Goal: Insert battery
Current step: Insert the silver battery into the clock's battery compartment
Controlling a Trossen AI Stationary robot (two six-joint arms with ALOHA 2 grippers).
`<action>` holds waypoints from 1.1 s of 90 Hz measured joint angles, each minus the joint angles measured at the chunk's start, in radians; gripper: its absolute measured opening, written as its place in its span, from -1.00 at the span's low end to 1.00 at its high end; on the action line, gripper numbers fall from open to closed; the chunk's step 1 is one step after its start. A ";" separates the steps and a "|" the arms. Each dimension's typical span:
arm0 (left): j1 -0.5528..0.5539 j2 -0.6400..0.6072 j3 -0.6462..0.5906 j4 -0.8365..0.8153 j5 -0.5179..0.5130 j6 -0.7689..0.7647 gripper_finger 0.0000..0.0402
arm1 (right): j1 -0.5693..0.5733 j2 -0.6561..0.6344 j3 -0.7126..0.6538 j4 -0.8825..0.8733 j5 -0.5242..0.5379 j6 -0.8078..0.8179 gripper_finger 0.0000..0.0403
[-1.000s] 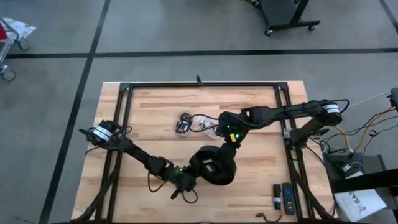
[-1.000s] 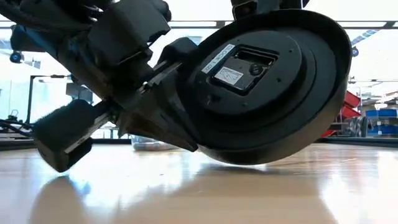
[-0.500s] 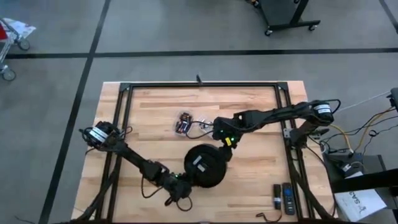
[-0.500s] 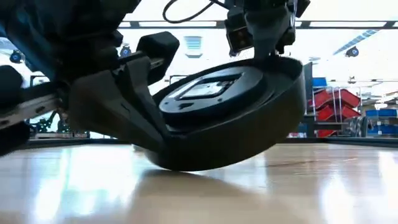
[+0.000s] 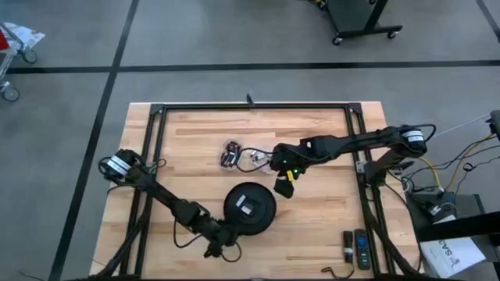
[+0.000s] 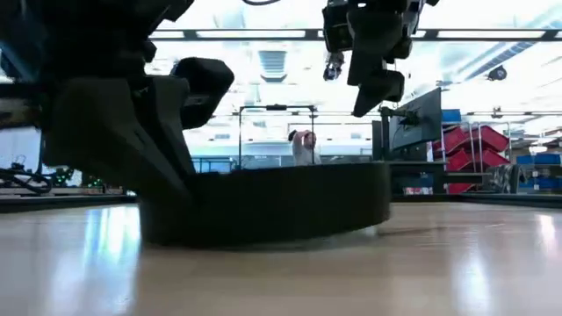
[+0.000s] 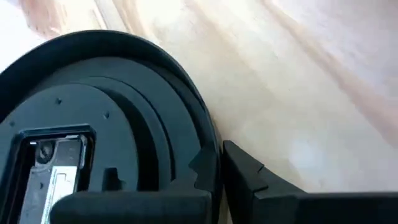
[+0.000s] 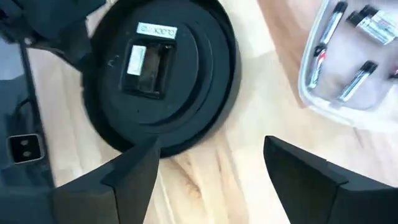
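We log the left gripper (image 5: 221,243) at the near-left rim of the wall clock (image 5: 249,209); in the left wrist view its fingers (image 7: 249,180) straddle the clock (image 7: 93,149) edge, clamped on it. The clock lies flat, back up, on the wooden table (image 5: 328,211), with the battery compartment (image 5: 244,204) facing the ceiling. In the right wrist view the compartment (image 8: 147,65) shows as a dark rectangular slot near the clock (image 8: 161,74) centre; we cannot tell whether a cell is seated.

Moving right, the right gripper (image 5: 283,187) hangs just beyond the clock's far-right rim, lifted off the table in the low view (image 6: 373,83), fingers (image 8: 305,177) spread and empty. The clear tray of batteries (image 5: 254,156) sits just behind it, so the right arm is the nearer one. In the right wrist view the batteries (image 8: 357,78) lie loose in the tray (image 8: 317,87), their long axes at mixed angles.

Versus half a second ago: the clock was tilted up between both grippers; now it is flat, and the right gripper has let go and risen.

We judge the next move to be a reach back to the tray.
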 joint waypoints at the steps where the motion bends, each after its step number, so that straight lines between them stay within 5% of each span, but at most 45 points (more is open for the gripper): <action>1: 0.000 -0.004 0.000 0.000 0.000 -0.002 -1.00 | 0.001 0.000 0.000 0.000 0.007 -0.003 0.31; 30: 0.002 -0.060 0.001 -0.038 -0.004 -0.023 -0.99 | 0.012 0.027 0.000 0.039 0.216 -0.114 0.10; 99: 0.007 -0.013 -0.005 -0.031 0.023 -0.065 -0.88 | 0.012 0.217 -0.001 0.222 0.246 -0.177 -0.20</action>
